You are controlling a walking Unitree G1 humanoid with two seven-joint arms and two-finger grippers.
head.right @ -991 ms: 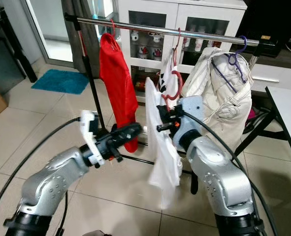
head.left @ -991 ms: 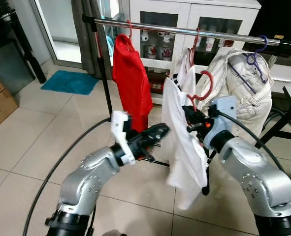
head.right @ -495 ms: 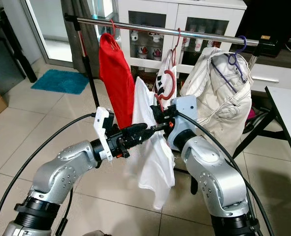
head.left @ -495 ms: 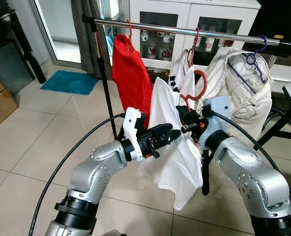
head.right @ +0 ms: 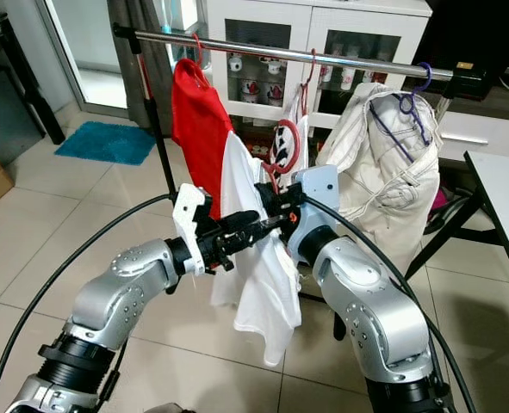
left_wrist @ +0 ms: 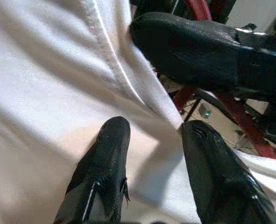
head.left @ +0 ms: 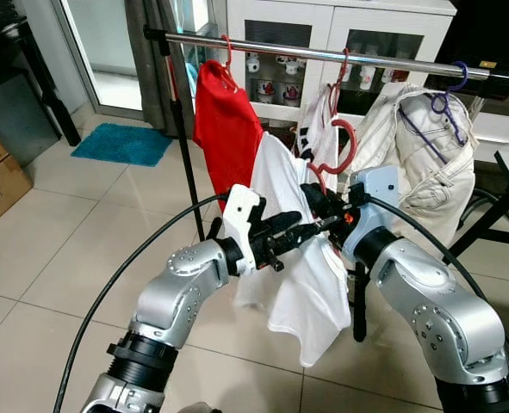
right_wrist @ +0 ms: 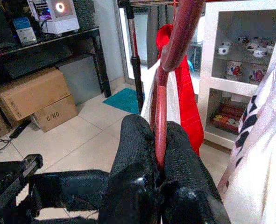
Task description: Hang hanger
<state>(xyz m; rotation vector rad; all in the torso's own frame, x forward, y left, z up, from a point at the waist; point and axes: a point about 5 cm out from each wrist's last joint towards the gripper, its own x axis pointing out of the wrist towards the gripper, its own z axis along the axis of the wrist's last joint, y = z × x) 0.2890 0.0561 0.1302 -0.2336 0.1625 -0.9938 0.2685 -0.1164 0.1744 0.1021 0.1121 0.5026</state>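
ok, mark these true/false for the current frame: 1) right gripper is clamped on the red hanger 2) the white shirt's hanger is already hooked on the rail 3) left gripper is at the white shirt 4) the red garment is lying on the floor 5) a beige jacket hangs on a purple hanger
1) True: the right gripper is shut on the red hanger.
2) False: its hook is below the rail, unhooked.
3) True: the left gripper is open, fingers against the white shirt.
4) False: the red garment hangs from the rail.
5) True: the beige jacket hangs on the purple hanger.
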